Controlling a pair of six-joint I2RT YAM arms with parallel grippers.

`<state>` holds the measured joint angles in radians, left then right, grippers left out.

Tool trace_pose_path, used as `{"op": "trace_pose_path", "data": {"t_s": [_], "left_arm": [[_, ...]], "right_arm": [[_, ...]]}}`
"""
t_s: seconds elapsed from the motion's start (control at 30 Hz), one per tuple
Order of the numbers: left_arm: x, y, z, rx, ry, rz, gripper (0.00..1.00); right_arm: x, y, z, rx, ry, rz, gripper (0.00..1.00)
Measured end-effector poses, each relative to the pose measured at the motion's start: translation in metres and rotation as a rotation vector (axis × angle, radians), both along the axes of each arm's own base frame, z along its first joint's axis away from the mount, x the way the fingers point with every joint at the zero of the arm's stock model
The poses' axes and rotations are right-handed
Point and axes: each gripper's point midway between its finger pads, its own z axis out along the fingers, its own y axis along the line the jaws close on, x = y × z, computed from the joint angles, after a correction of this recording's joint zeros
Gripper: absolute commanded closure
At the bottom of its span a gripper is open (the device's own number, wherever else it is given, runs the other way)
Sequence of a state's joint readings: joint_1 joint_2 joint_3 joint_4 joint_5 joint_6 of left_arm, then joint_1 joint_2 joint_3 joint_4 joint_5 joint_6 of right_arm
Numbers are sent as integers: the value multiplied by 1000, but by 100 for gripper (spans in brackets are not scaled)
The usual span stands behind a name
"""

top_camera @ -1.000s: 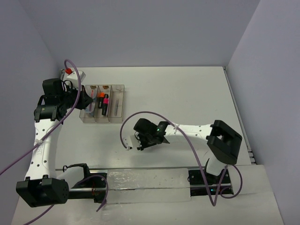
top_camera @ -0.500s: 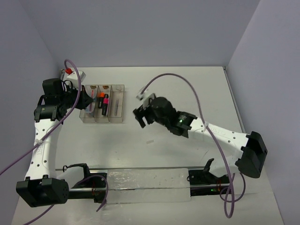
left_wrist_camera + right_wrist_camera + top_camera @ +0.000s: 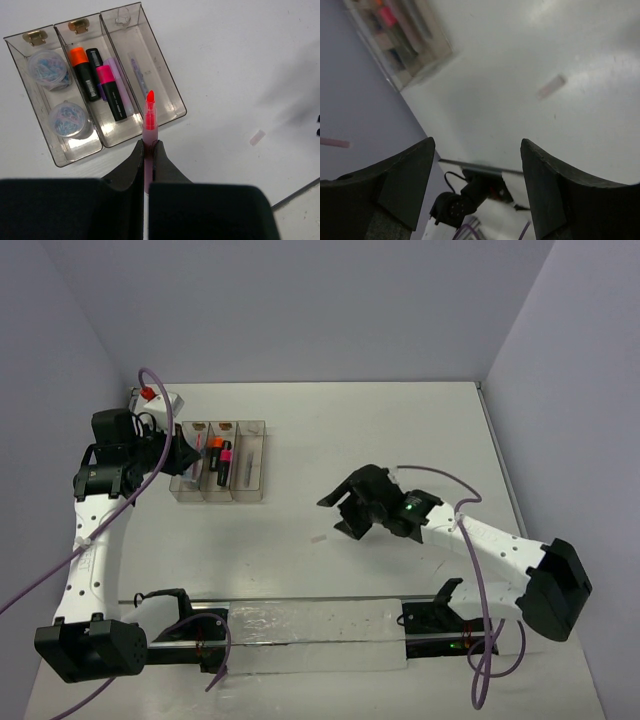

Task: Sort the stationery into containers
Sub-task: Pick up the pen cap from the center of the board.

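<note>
Right tool [image 3: 476, 149], jaws spread and empty, has retreated from tray [image 3: 165, 65] holding highlighters [image 3: 112, 95]; left tool [image 3: 148, 145] clamps pink pen [image 3: 149, 112].

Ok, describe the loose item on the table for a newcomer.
Find the clear tray at the left of the table. Right of it, near the right gripper, lies a small pale pink bar. Unlike the markers, it lies alone, outside the tray.

I see tray [image 3: 162, 102] on table [image 3: 240, 60]: round pieces [image 3: 66, 120] in left compartment, highlighters [image 3: 110, 92] middle, pen [image 3: 137, 70] right; bar [image 3: 257, 137] lies well right of tray.
</note>
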<state>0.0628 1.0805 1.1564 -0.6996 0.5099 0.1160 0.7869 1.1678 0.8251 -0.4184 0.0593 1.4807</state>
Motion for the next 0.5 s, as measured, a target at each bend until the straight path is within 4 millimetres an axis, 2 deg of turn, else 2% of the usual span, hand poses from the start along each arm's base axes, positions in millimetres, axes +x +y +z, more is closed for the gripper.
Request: {"op": "trace_pose_path", "data": {"t_s": [0.1, 0.33, 0.4, 0.5], "left_arm": [[0, -1, 0, -2, 0, -3, 100], [-3, -3, 3, -10, -9, -15, 100], [-4, -3, 3, -11, -11, -17, 100], [-5, -4, 3, -12, -13, -18, 100]], "right_arm": [[-20, 13, -25, 19, 174, -40, 25], [-36, 26, -93, -84, 508, -116, 30], [-34, 33, -103, -123, 562, -118, 34], [-28, 41, -107, -135, 594, -120, 35]]}}
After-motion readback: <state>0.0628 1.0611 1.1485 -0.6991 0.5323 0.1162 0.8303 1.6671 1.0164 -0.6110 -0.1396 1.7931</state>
